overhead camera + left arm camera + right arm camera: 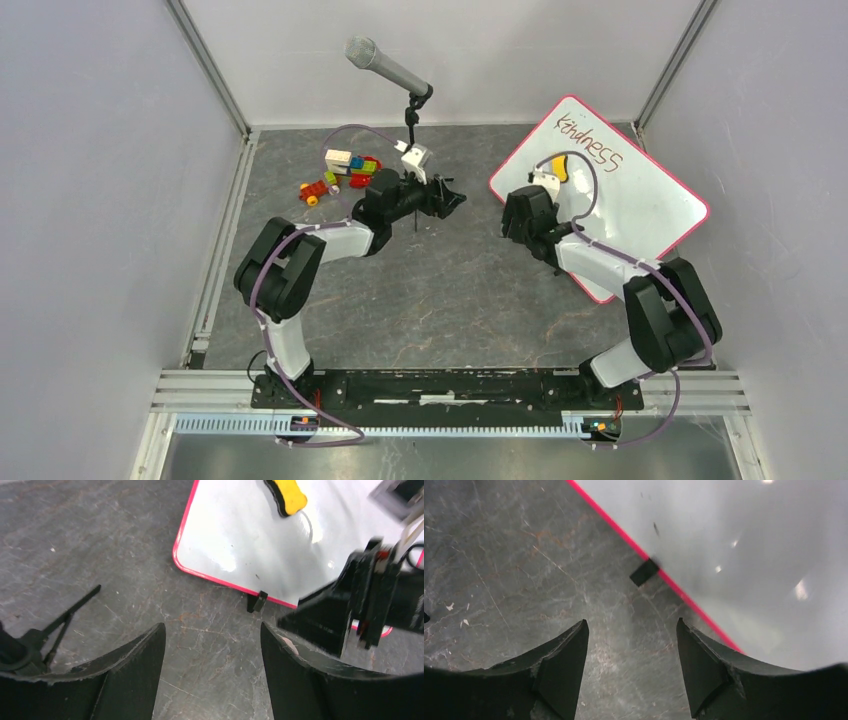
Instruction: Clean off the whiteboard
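The whiteboard [640, 200] lies flat at the right of the table, tilted, with a pink-red frame and "Kindness" [590, 141] written in red near its far corner. A yellow eraser [560, 168] lies on it. My right gripper [512, 220] is open and empty over the table just off the board's left edge. Its wrist view shows the board [749, 555], a black foot clip [644, 572] and the gripper [631, 630] over bare table. My left gripper [452, 200] is open and empty mid-table, left of the board. Its own view shows the gripper [212, 635], the board [250, 545] and the eraser [286, 495].
A microphone [385, 65] on a small black stand [410, 125] stands at the back centre; a stand leg shows in the left wrist view [65, 620]. Coloured toy bricks [345, 172] lie at the back left. Grey walls enclose the table on three sides.
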### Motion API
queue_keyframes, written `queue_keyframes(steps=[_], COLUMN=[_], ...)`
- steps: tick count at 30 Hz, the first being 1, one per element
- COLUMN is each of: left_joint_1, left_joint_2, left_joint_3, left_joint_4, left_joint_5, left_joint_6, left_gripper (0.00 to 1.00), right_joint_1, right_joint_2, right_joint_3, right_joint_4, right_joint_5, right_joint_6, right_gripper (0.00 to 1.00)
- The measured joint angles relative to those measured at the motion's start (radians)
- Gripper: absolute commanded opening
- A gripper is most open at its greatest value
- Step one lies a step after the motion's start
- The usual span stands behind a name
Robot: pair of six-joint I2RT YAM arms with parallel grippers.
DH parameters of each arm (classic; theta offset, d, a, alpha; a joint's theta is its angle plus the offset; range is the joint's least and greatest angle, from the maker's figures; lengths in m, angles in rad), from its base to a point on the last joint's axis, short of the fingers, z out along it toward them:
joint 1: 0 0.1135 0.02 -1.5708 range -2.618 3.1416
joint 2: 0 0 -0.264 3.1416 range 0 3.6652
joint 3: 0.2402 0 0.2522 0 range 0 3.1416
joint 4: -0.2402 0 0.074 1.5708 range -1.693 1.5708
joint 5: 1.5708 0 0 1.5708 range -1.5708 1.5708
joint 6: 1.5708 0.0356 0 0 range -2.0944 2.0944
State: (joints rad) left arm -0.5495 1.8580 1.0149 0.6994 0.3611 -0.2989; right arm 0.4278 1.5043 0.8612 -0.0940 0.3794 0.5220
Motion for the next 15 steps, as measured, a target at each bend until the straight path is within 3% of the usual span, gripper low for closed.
queue_keyframes(steps=[15], left_joint_1=[0.095], left_joint_2=[-0.018], left_joint_3=[-0.044], left_joint_4=[0.249], left_joint_5=[0.122], left_joint_6=[-0.11], left_gripper=[0.78], right_joint_1=[0.017], right_joint_2=[0.164], right_joint_3=[-0.002], right_joint_4=[-0.072], right_joint_5=[0.098], right_joint_6=[0.533], right_gripper=[0.61])
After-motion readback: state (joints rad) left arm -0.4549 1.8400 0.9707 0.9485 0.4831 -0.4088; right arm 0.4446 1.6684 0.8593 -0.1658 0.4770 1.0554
